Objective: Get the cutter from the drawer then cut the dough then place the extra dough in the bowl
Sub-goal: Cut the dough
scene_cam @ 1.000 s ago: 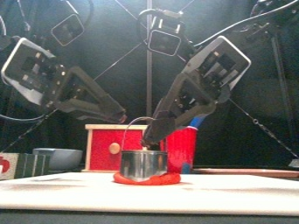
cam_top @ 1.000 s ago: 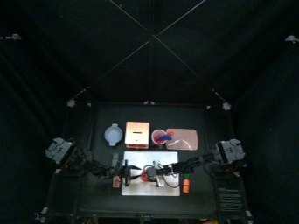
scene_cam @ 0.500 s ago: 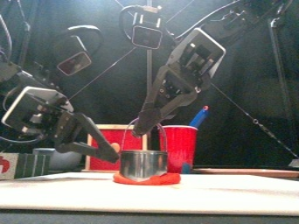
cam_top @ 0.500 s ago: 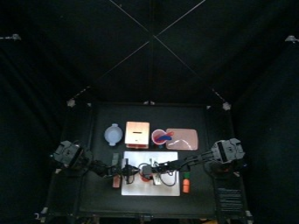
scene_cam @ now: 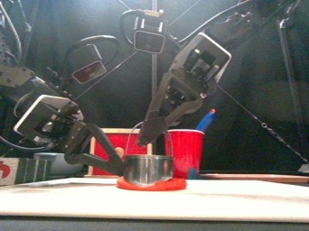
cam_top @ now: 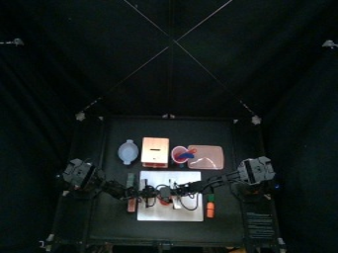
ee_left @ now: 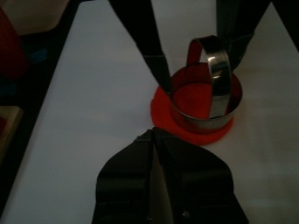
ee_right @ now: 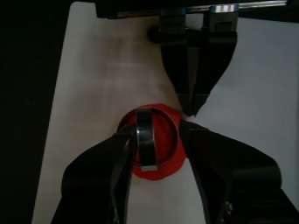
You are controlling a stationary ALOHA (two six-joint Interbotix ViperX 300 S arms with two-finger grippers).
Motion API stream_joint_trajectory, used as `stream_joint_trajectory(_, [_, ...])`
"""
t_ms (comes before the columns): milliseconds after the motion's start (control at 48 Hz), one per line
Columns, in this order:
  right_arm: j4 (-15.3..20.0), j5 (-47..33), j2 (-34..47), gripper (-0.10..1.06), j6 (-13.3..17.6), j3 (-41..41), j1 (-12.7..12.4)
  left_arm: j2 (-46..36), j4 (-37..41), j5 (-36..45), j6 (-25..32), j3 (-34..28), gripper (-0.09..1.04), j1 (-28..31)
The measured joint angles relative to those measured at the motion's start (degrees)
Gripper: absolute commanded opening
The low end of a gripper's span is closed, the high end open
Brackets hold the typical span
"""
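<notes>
We count one cutter (scene_cam: 147, 170) on one red dough disc (scene_cam: 152, 185), centre frame; right gripper (ee_right: 158, 131) jaws apart around its handle, left gripper (ee_left: 149, 138) jaws together.

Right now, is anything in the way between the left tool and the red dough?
Nothing visible. Only bare white cutting board lies between the left tool and the dough; the cutter stands on the dough.

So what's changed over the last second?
The left gripper dropped from high on the left to just above the board, stopping shut beside the cutter. The right gripper rose slightly but stayed at the cutter. The cutter, dough and board have not moved.
</notes>
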Motion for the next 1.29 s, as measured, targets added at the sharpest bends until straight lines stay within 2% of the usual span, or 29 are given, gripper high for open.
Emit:
stream_joint_trajectory(979, [-0.7,4.13,0.53,0.78,0.18,-1.85,0.26,1.76,0.09,4.39,0.0,-1.67,0.53,0.26])
stream_joint_trajectory(1188, [-0.62,5.19,0.0,0.78,0.18,-1.93,1.32,1.67,0.09,4.31,0.0,-1.67,0.53,0.26])
stream_joint_trajectory(1292, [-0.44,5.54,-0.7,0.73,0.18,-1.93,1.67,1.76,0.09,4.39,0.0,-1.67,0.53,0.26])
